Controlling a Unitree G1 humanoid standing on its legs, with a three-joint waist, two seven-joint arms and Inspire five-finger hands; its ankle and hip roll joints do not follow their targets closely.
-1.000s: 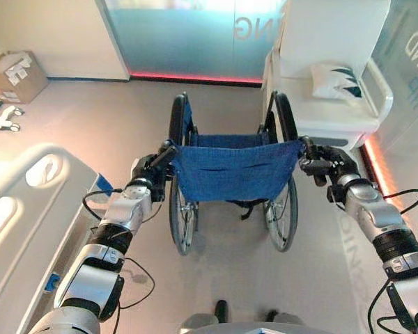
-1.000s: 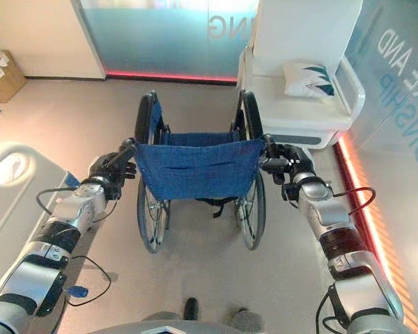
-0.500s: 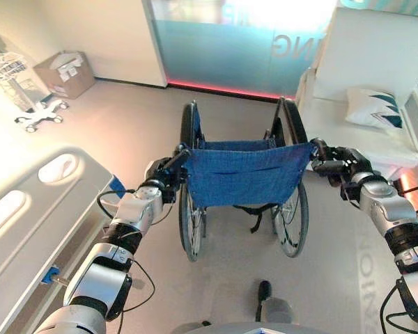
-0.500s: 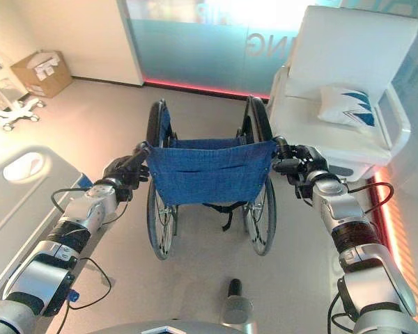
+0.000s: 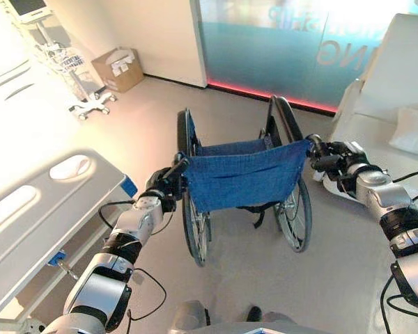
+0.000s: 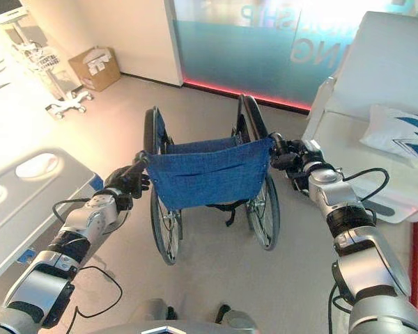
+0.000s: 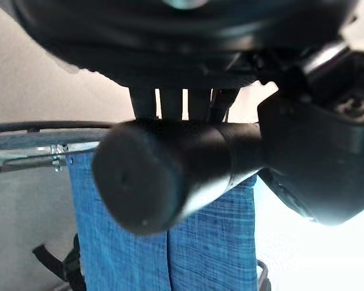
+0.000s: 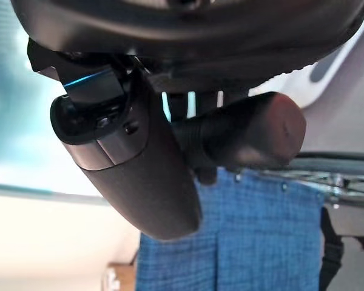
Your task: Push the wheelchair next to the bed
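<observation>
1. my left hand was clenched around the left grip of the wheelchair.
2. my right hand grasped the right grip.
3. the wheelchair stood right of the bed, apart from it.

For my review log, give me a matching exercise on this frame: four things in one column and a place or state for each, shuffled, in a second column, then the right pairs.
Things:
1. wheelchair
2. bed
3. cardboard box
4. left hand

Places or states:
A. on the floor by the far wall
B. curled round a push handle
C. at the robot's left, its white rail showing
D. directly ahead, blue backrest facing the robot

Pairs: 1-D, 2-C, 3-A, 4-B
</observation>
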